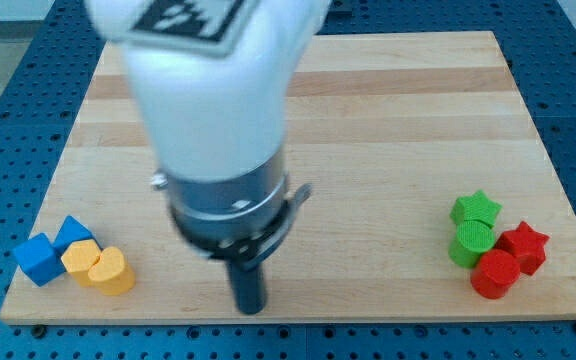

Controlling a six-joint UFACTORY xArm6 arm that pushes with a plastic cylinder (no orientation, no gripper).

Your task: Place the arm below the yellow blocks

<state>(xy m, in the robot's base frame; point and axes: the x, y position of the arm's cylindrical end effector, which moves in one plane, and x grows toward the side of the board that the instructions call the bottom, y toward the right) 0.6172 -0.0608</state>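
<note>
Two yellow blocks sit at the view's bottom left: a hexagonal yellow block (82,258) and a yellow heart-shaped block (112,272), touching each other. My tip (250,306) is near the board's bottom edge, to the right of the yellow blocks and a little lower than them, well apart. The large white and grey arm body (218,130) blocks the board's middle.
Two blue blocks (38,258) (72,233) touch the yellow ones on their left. At the view's right sit a green star (476,209), a green round block (472,240), a red star (524,247) and a red round block (494,274). The wooden board (408,120) lies on a blue perforated table.
</note>
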